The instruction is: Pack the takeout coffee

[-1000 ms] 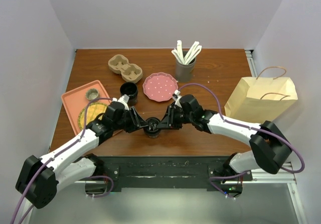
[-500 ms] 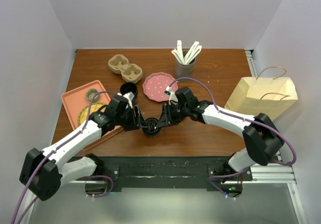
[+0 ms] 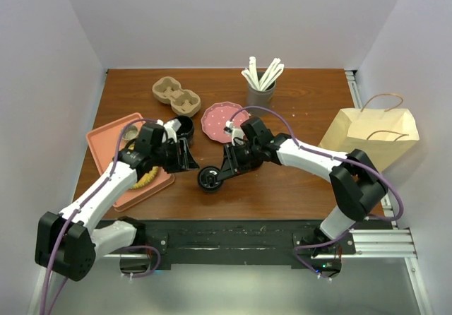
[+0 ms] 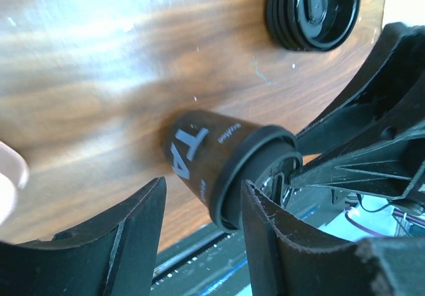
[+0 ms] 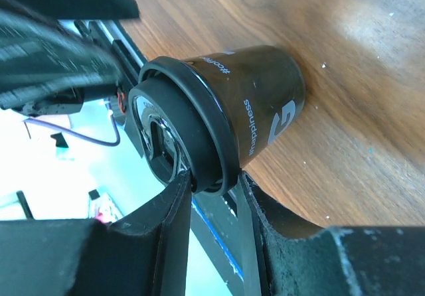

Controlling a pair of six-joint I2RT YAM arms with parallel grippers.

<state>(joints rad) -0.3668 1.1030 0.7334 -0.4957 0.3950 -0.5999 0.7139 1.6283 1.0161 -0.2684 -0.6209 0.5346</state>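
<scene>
1. Coffee cup (image 3: 210,179): it sits at the front centre of the table (image 3: 296,188). The lid is on, and the cup stands upright with the lid facing up. Its base appears to rest on the wood.
2. Right gripper (image 3: 224,168): pinched narrowly on the lid rim. This is the only hold on the cup.
3. Left gripper (image 3: 185,158): jaws apart and empty, near the cup but not touching it.
4. Procedure:
   - Keep the cup upright, with its base on the table until it is held securely. A pinch on the rim alone may pop the lid.
   - Only then carry it toward the cup carrier (image 3: 176,96) or the paper bag (image 3: 367,138).
5. Change: a second ago the cup stood upright with both grippers against it. It still stands upright. The left arm has backed off toward the tray (image 3: 106,142) with its jaws wider.
</scene>
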